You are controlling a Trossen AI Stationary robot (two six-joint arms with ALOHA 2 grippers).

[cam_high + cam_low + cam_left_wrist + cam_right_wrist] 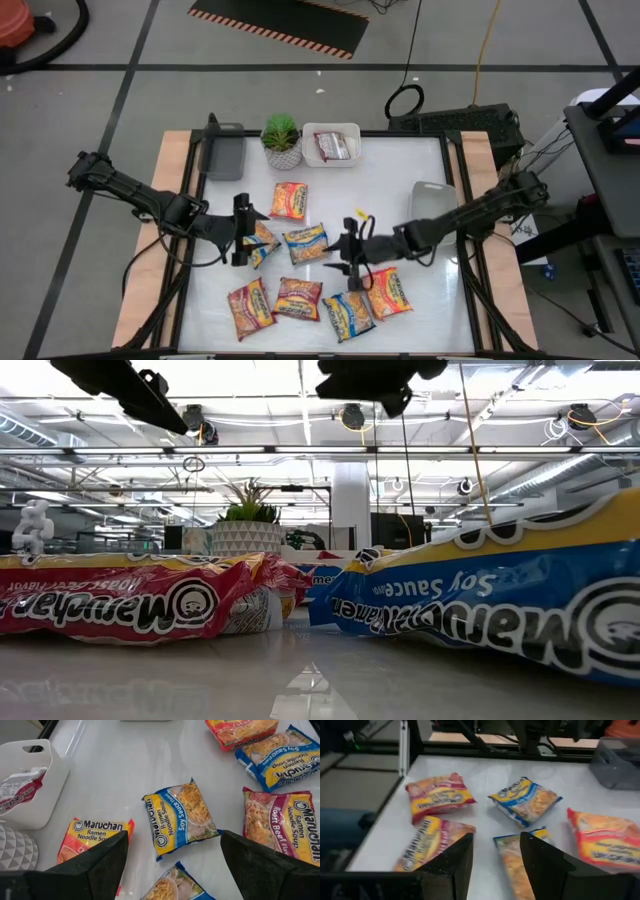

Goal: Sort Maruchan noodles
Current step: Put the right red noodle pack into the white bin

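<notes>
Bright, even overhead light; ceiling strip lamps [250, 450] glare in low view & reflect off the glossy white tabletop [300, 680]. Right wrist view soft, blurry; nearest packet [520, 595] looms oversized.

Far edge of the white table [420, 160]: grey tray [222, 155] at the left corner, small potted green plant [282, 140] in a white patterned pot just beside it, then a white bin [331, 145] holding a reddish wrapper. A pale flat tray [432, 197] near the right rim. Beyond the table, a black-and-orange striped floor mat [285, 22]. Coiled black cable [405, 100] on the floor.
</notes>
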